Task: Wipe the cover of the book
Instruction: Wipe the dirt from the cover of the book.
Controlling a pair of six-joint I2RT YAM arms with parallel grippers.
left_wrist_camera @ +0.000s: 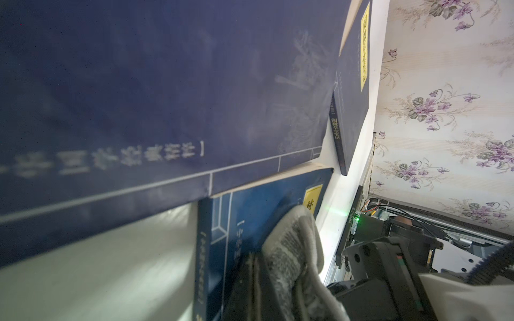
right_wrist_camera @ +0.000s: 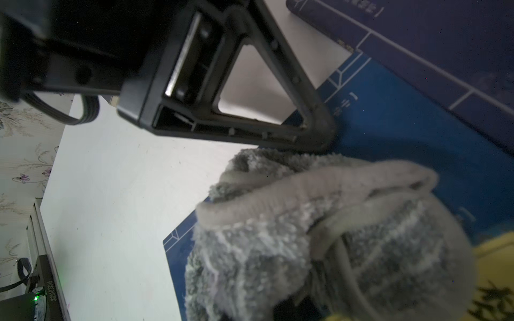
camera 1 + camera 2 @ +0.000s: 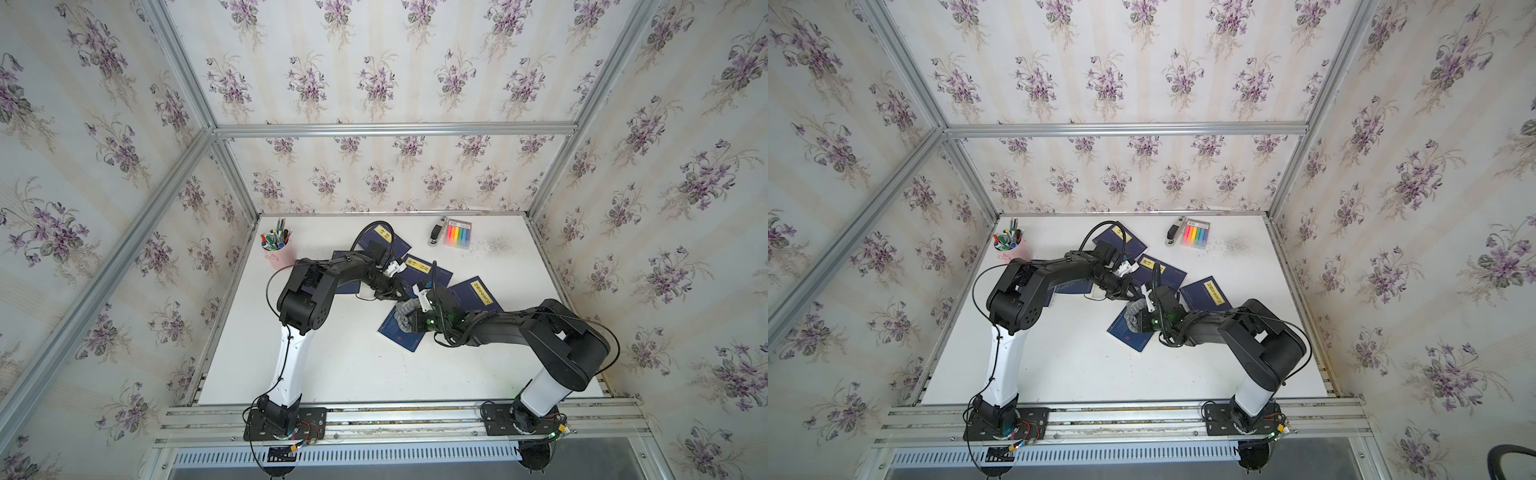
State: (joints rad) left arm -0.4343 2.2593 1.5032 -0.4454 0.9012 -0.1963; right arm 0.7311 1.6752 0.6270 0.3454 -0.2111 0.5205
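- Two arms meet low over the white bench (image 3: 353, 365).
- Blue book (image 3: 394, 334): lies flat on the bench directly beneath both claws, and a darker navy book (image 3: 428, 270) adjoins it on the far side of the left claw.
- Grey cloth (image 3: 403, 311): bunched up and pressed onto the blue cover under the right claw.
- Right claw (image 3: 413, 323): clamped on the cloth.
- Left claw (image 2: 321, 136): closed and holding nothing, with its tip resting on the blue cover just beside the cloth.

Purple-floral wallpaper walls (image 3: 374, 75), aluminium frame (image 3: 395, 129), white table (image 3: 353, 365)
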